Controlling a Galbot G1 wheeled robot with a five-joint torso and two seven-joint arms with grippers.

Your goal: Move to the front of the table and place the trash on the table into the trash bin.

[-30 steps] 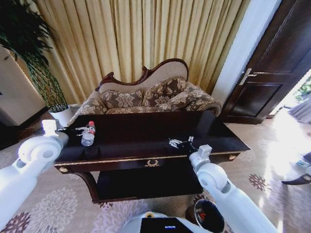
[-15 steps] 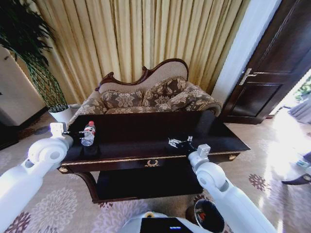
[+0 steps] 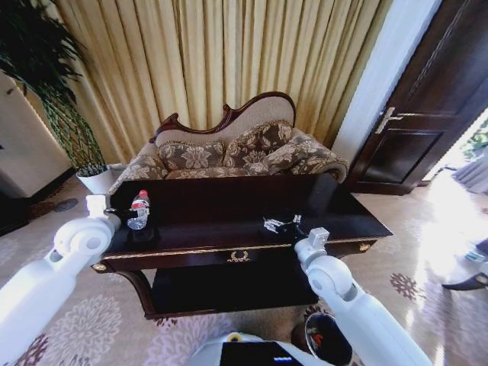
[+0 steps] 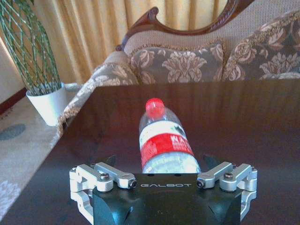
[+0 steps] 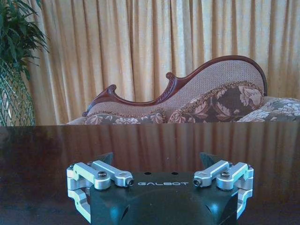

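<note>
Left gripper (image 3: 122,213) in my head view has crept closer to the bottle (image 3: 139,211) near the table's (image 3: 229,244) left end; the right gripper (image 3: 284,226) hangs spread over its front edge. Left wrist view: jaws wide, bottle (image 4: 164,143) lying between them, cap away. Looks light and slippery, so I'd grab the labelled middle.

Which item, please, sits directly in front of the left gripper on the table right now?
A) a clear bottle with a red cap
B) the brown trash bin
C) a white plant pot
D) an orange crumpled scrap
A: in the left wrist view the bottle lies on the table between the open fingers of the left gripper.
</note>
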